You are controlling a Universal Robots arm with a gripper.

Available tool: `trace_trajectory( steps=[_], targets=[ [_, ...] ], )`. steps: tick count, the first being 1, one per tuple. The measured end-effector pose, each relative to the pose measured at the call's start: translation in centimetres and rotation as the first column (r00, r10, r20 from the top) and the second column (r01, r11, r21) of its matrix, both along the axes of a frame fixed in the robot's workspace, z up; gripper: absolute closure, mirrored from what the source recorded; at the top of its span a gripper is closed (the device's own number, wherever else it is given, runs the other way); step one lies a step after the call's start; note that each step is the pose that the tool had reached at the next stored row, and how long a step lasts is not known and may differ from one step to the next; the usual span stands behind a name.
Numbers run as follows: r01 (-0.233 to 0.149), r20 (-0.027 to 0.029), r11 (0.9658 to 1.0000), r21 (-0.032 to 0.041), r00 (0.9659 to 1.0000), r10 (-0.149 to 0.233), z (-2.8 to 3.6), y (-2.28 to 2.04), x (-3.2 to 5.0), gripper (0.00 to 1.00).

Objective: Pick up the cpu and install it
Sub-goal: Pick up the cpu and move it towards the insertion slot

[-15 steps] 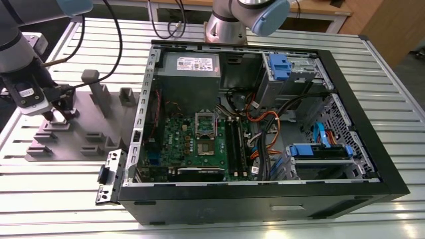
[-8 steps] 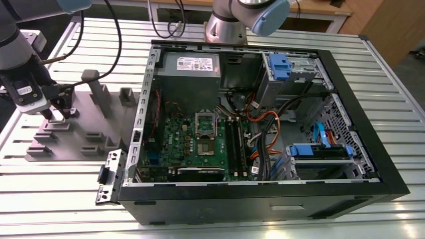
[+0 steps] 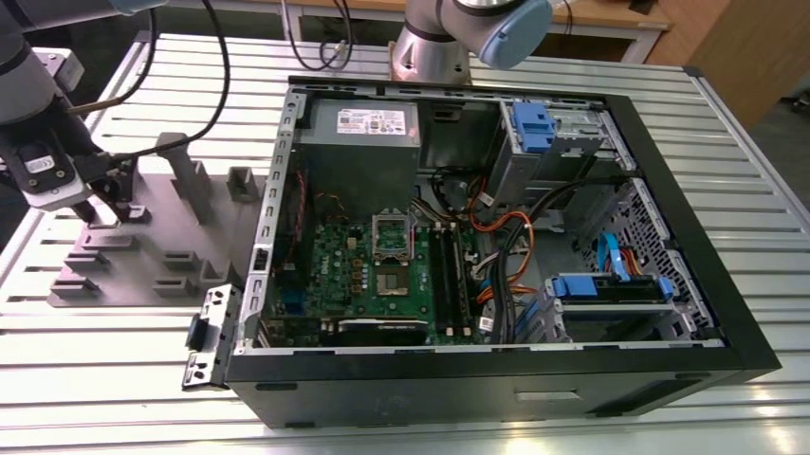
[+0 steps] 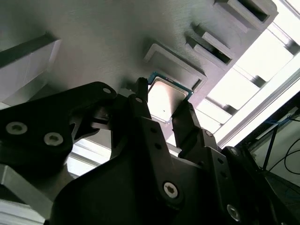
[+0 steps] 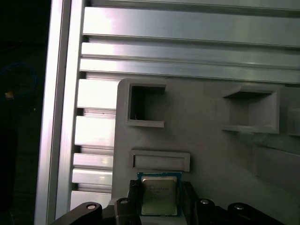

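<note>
The job is at its pick-up stage, with nothing installed so far. In the exterior view the arm reaches down at the exterior view's left, and its hand (image 3: 114, 210) sits low over the far end of the grey slotted fixture (image 3: 152, 275), which lies on the slatted metal worktop (image 3: 127, 379) just beside the open computer case (image 3: 506, 379). In both wrist views the cpu (image 5: 159, 193) shows its dull silver top between the two dark fingers (image 5: 133, 194). The hand is narrowed onto the cpu, one finger against each of two opposite edges, so I judge it gripped. Just beside the chip is a shallow rectangular recess (image 5: 161, 161) in the fixture. I cannot tell whether the chip still rests on the grey surface or has cleared it. Inside the case the motherboard (image 3: 367, 265) lies flat, and the shiny socket frame (image 3: 390, 232) near its middle is well apart from the hand, over on the exterior view's right of the fixture. As I read it, the grasp is made, or nearly so. The carry across to the case and the seating of the chip in the socket are both left to do.
</note>
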State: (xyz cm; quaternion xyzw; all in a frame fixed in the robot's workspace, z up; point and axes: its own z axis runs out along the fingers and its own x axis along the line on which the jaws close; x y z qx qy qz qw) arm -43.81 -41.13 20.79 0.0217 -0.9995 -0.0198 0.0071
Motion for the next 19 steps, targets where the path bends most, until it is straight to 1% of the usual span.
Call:
trace_trajectory(
  steps=[2, 8, 12, 19],
  targets=[
    [0.000, 0.0000, 1.0000, 0.0000, 1.0000, 0.000, 0.18, 0.00, 0.00, 0.55],
    [0.000, -0.0002, 1.0000, -0.0001, 1.0000, 0.000, 0.38, 0.00, 0.00, 0.55],
    [0.000, -0.0002, 1.0000, 0.0001, 1.0000, 0.000, 0.63, 0.00, 0.02, 0.55],
    [0.000, -0.0005, 1.0000, -0.0001, 1.0000, 0.000, 0.83, 0.00, 0.02, 0.55]
  ],
)
